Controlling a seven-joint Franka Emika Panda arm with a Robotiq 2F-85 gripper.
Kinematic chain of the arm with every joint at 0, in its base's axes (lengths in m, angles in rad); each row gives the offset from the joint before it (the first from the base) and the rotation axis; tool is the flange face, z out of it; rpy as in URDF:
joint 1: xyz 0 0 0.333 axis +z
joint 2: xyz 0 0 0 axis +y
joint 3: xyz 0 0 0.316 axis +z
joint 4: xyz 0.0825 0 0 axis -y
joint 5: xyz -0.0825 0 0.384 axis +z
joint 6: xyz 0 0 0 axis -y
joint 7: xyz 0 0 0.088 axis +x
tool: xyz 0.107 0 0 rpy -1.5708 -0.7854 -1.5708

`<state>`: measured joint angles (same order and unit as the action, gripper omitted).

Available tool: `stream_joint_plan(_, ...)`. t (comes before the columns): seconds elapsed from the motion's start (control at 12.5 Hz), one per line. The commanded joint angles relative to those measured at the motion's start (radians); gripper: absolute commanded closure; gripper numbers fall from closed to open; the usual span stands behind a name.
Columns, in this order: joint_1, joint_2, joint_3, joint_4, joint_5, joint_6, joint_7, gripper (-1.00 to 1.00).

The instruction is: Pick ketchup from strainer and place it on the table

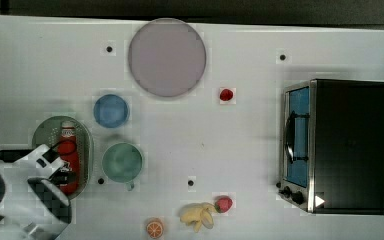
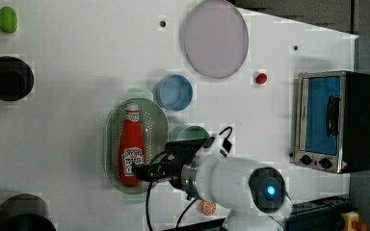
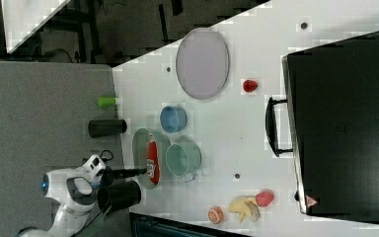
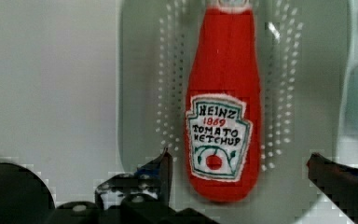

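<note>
Strainer [image 4: 307, 70] ketchup [image 4: 223, 93] lies below end effector [image 4: 240, 172] fingers.

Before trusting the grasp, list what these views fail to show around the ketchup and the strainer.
- Ketchup: in the top view the arm covers its base end.
- Ketchup cap: cut off by the wrist view's edge.
- Strainer: in the right view the gripper's fingers hide part of it.
- Gripper: open above the bottle's base; its fingers do not touch the strainer floor.
</note>
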<state>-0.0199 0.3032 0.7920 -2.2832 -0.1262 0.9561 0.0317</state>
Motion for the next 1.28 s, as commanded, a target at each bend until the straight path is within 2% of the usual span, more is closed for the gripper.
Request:
stream_joint_plan(0.08, 0.002, 0.084, -0.007, 0.009, -0.048, 0.082, 0.092, -1.0)
stream_joint_plan(0.56, 0.046, 0.218, -0.078, 0.021, -0.222, 0.166, 0.231, -1.0)
stream_joint_plan(0.72, 0.072, 0.245, -0.111, 0.039, -0.24, 0.172, 0.242, -1.0)
stream_joint_plan(0.8, 0.088, 0.257, -0.127, 0.05, -0.241, 0.173, 0.242, -0.91)
stream_joint_plan(1.04, 0.125, 0.281, -0.157, 0.078, -0.241, 0.184, 0.248, -0.23)
stream_joint_plan(1.28, 0.122, 0.241, -0.148, 0.073, -0.241, 0.177, 0.248, -0.22)
